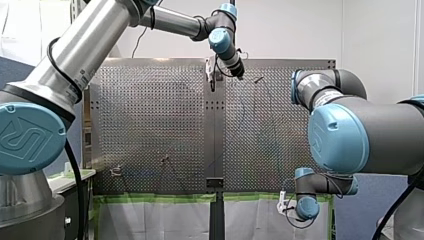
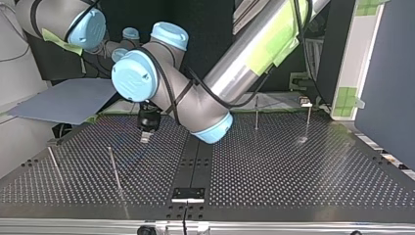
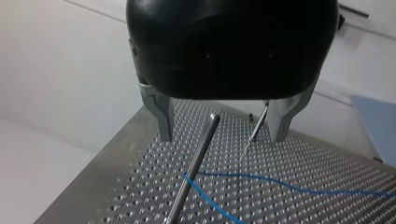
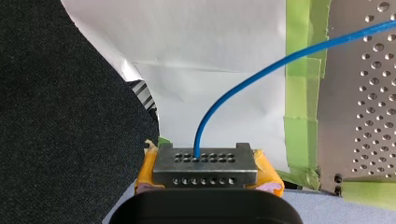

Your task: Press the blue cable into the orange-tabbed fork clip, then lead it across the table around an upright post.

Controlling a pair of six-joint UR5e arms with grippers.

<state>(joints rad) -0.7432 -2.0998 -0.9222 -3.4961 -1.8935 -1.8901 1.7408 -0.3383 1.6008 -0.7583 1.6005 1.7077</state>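
In the right wrist view the thin blue cable (image 4: 243,81) rises from between my right gripper's (image 4: 205,161) yellow pads (image 4: 268,175), which are shut on it, and curves off toward the perforated table (image 4: 369,107). That gripper (image 1: 282,202) hangs off the table's near edge in the front view. My left gripper (image 3: 222,138) stands open over the far middle of the table (image 1: 239,72), its metal fingers (image 3: 164,126) either side of an upright post (image 3: 198,161). The cable (image 3: 280,183) bends around this post's base. A small clip (image 1: 116,171) sits at the front view's near left.
More thin posts stand on the plate (image 2: 115,169) (image 2: 54,161) (image 2: 256,112) (image 2: 308,120). A second post (image 3: 256,126) rises just beyond my left gripper. Green tape (image 4: 299,93) and white paper (image 4: 210,93) line the table's near edge. A black bracket (image 2: 188,194) sits mid-edge.
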